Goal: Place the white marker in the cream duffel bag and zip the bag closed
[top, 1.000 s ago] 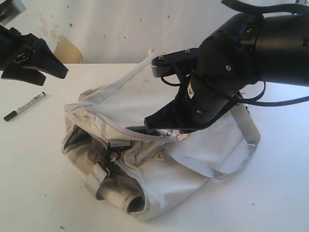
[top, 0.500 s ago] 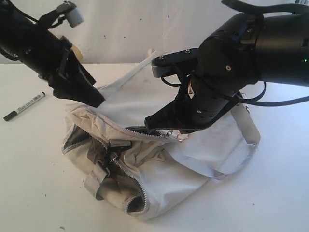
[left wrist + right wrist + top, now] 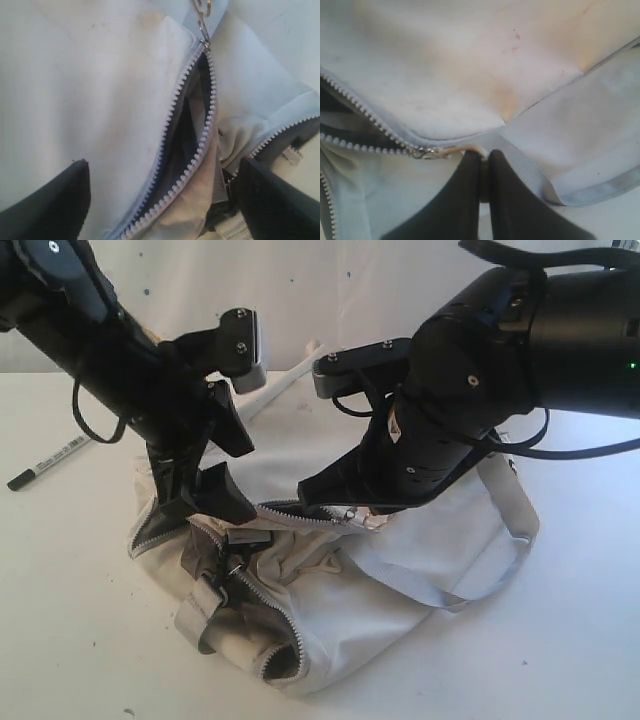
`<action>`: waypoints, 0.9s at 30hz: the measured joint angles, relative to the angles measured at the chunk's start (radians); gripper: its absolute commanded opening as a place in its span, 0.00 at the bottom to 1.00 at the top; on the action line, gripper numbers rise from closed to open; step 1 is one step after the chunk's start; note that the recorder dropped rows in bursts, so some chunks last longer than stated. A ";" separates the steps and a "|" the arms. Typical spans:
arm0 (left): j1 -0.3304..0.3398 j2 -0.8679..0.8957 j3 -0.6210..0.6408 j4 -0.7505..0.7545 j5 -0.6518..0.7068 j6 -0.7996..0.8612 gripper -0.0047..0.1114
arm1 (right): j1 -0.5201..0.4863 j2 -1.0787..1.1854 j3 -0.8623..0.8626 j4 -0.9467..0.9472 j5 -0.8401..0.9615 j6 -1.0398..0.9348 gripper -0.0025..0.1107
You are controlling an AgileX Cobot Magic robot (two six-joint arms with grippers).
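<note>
Our right end effector (image 3: 481, 155) is clamped on the cream duffel bag (image 3: 400, 580) mid-frame, and our left end effector (image 3: 203, 510) hangs apart above its opening. We should tension the mouth, then fetch the white marker (image 3: 50, 460) at the worktop's (image 3: 560, 660) left edge.

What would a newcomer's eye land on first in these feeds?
The big cream duffel bag in the middle, its main zipper gaping half open. Both grippers work it: the right gripper pinched shut on the bag beside the zipper pull, the left gripper open above the gap. The white marker lies on the table far left, outside the bag.
</note>
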 measured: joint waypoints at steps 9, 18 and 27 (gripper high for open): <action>-0.007 0.000 0.123 -0.104 -0.193 0.121 0.94 | 0.000 0.000 0.000 0.000 -0.023 0.000 0.02; -0.007 0.032 0.154 -0.254 -0.342 0.169 0.94 | 0.000 0.000 0.000 0.000 -0.029 0.000 0.02; -0.007 0.102 0.158 -0.326 -0.287 0.192 0.70 | 0.000 0.000 0.000 0.004 -0.031 0.000 0.02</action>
